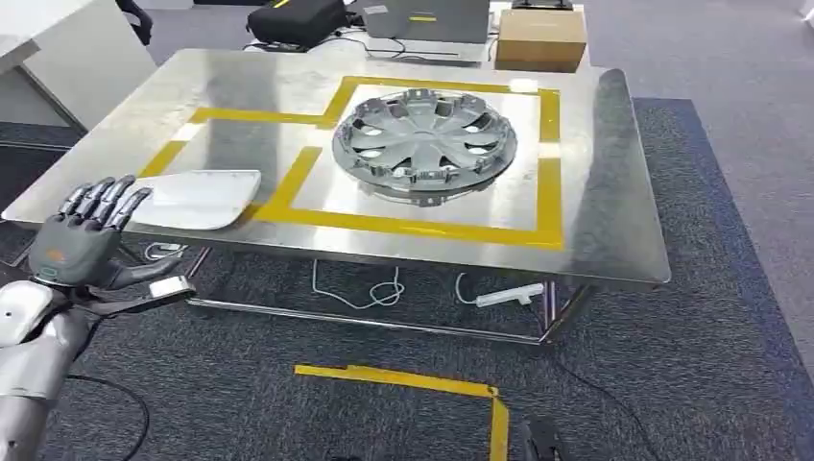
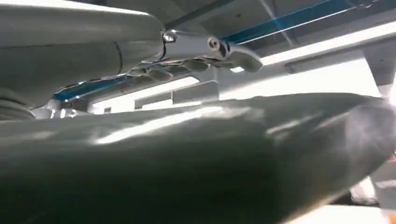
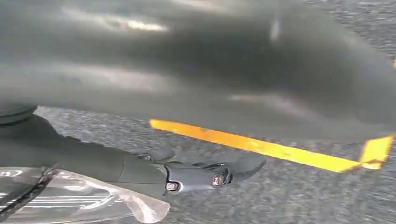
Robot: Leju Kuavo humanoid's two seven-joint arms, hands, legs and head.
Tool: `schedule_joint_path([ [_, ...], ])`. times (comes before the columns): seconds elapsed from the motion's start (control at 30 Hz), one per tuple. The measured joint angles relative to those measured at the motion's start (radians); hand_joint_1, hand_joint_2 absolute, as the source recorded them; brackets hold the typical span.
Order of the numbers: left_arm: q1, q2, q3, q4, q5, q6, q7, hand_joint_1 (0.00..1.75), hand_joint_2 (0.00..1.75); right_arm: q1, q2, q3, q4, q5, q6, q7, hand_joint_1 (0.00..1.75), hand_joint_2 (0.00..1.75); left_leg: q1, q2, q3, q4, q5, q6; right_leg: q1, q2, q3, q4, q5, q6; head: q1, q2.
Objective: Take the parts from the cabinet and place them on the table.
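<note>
Silver left arm rising from the lower left of the head view, left hand [image 1: 82, 240] raised just off the near left corner of the tabletop [image 1: 614, 221], back toward the camera. Fingers [image 1: 104, 204] straight, side by side and pointing up toward the edge, thumb stretched out sideways, holding nothing. White flat panel [image 1: 197, 198] lying on the tabletop just beyond those fingers; touching or not, cannot tell. Grey hubcap [image 1: 423, 142] resting inside the yellow tape outline [image 1: 413, 226] at the tabletop's middle. Right hand [image 3: 196, 175] hanging low over grey carpet [image 3: 299, 196] and a yellow floor stripe [image 3: 261, 145], clear plastic bag [image 3: 79, 198] beside it; fingers' state, cannot tell.
</note>
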Motion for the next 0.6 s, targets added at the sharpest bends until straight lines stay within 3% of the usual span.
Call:
schedule_joint_path([
  [0.07, 0.007, -0.002, 0.004, -0.012, 0.003, 0.000, -0.003, 0.00, 0.00, 0.000, -0.001, 0.000, 0.000, 0.000, 0.001, 0.000, 0.00, 0.00, 0.001, 0.000, 0.112, -0.153, 0.044, 0.003, 0.000, 0.000, -0.027, 0.007, 0.019, 0.004, 0.000, 0.000],
  [0.1, 0.007, -0.003, 0.008, -0.019, 0.004, 0.000, -0.003, 0.00, 0.00, -0.001, -0.001, 0.000, 0.000, 0.000, 0.001, 0.000, 0.00, 0.00, 0.000, -0.001, 0.176, -0.239, 0.021, 0.007, 0.002, 0.000, -0.034, 0.011, 0.026, 0.009, 0.000, 0.000],
  [0.13, 0.008, -0.003, 0.010, -0.026, 0.005, 0.000, -0.004, 0.00, 0.00, -0.002, -0.001, 0.001, 0.000, 0.001, 0.001, 0.000, 0.00, 0.00, -0.005, -0.005, 0.205, -0.298, 0.001, 0.015, 0.005, 0.000, -0.042, 0.015, 0.033, 0.014, 0.002, 0.000],
  [0.2, 0.015, -0.005, 0.016, -0.032, 0.006, 0.001, -0.009, 0.00, 0.00, -0.002, -0.001, 0.001, 0.000, 0.002, 0.004, 0.000, 0.00, 0.00, -0.012, -0.004, 0.193, -0.290, 0.011, 0.026, 0.000, -0.001, -0.042, 0.011, 0.051, 0.026, -0.003, 0.000],
  [0.27, 0.027, -0.011, 0.023, -0.045, 0.014, 0.001, -0.020, 0.00, 0.00, 0.001, -0.001, 0.003, 0.000, 0.011, 0.009, 0.006, 0.00, 0.00, -0.007, 0.002, 0.181, -0.302, 0.036, 0.048, -0.005, 0.001, -0.051, 0.013, 0.055, 0.039, -0.003, 0.000],
  [0.33, 0.037, -0.018, 0.026, -0.061, 0.021, 0.001, -0.023, 0.00, 0.00, 0.002, -0.001, 0.007, 0.000, 0.019, 0.015, 0.018, 0.00, 0.00, -0.008, 0.004, 0.158, -0.301, 0.057, 0.061, -0.005, 0.000, -0.082, 0.069, -0.040, 0.047, 0.003, 0.000],
  [0.37, 0.039, -0.018, 0.026, -0.063, 0.023, 0.001, -0.024, 0.00, 0.00, 0.002, -0.001, 0.007, 0.000, 0.020, 0.016, 0.017, 0.00, 0.00, -0.009, 0.004, 0.155, -0.301, 0.059, 0.062, -0.005, 0.000, -0.087, 0.080, -0.053, 0.047, 0.003, 0.000],
  [0.4, 0.050, -0.021, 0.029, -0.073, 0.027, 0.001, -0.025, 0.00, 0.00, 0.001, -0.001, 0.008, 0.000, 0.022, 0.017, 0.017, 0.00, 0.00, -0.009, 0.005, 0.142, -0.301, 0.070, 0.062, -0.006, 0.000, -0.101, 0.137, -0.104, 0.051, 0.004, 0.000],
  [0.43, 0.071, -0.027, 0.030, -0.092, 0.034, 0.001, -0.026, 0.00, 0.00, 0.001, -0.001, 0.010, 0.000, 0.028, 0.021, 0.017, 0.00, 0.00, -0.010, 0.006, 0.118, -0.300, 0.088, 0.063, -0.006, 0.000, -0.125, 0.248, -0.168, 0.055, 0.003, 0.000],
  [0.47, 0.086, -0.033, 0.031, -0.107, 0.037, 0.001, -0.026, 0.00, 0.00, 0.001, -0.002, 0.013, 0.000, 0.032, 0.023, 0.017, 0.00, 0.00, -0.011, 0.006, 0.100, -0.298, 0.101, 0.062, -0.005, 0.000, -0.133, 0.309, -0.181, 0.057, 0.005, 0.000],
  [0.5, 0.103, -0.038, 0.031, -0.118, 0.040, 0.001, -0.026, 0.00, 0.00, 0.002, -0.004, 0.016, 0.000, 0.034, 0.024, 0.018, 0.00, 0.00, -0.012, 0.007, 0.081, -0.298, 0.115, 0.060, -0.005, 0.000, -0.123, 0.336, -0.160, 0.056, 0.004, 0.000],
  [0.53, 0.115, -0.041, 0.031, -0.126, 0.042, 0.001, -0.027, 0.00, 0.00, 0.002, -0.006, 0.016, 0.000, 0.035, 0.024, 0.018, 0.00, 0.00, -0.012, 0.007, 0.064, -0.298, 0.127, 0.059, -0.005, 0.000, -0.096, 0.321, -0.124, 0.055, 0.005, 0.000],
  [0.57, 0.123, -0.044, 0.032, -0.132, 0.044, 0.001, -0.027, 0.00, 0.00, 0.001, -0.007, 0.016, 0.000, 0.035, 0.024, 0.018, 0.00, 0.00, -0.012, 0.007, 0.047, -0.297, 0.140, 0.057, -0.005, 0.000, -0.052, 0.275, -0.086, 0.051, 0.004, 0.000],
  [0.6, 0.129, -0.045, 0.033, -0.139, 0.045, 0.001, -0.027, 0.00, 0.00, 0.000, -0.008, 0.018, 0.000, 0.036, 0.024, 0.018, 0.00, 0.00, -0.012, 0.007, 0.031, -0.297, 0.153, 0.054, -0.004, 0.000, 0.013, 0.193, -0.068, 0.048, 0.005, 0.000],
])
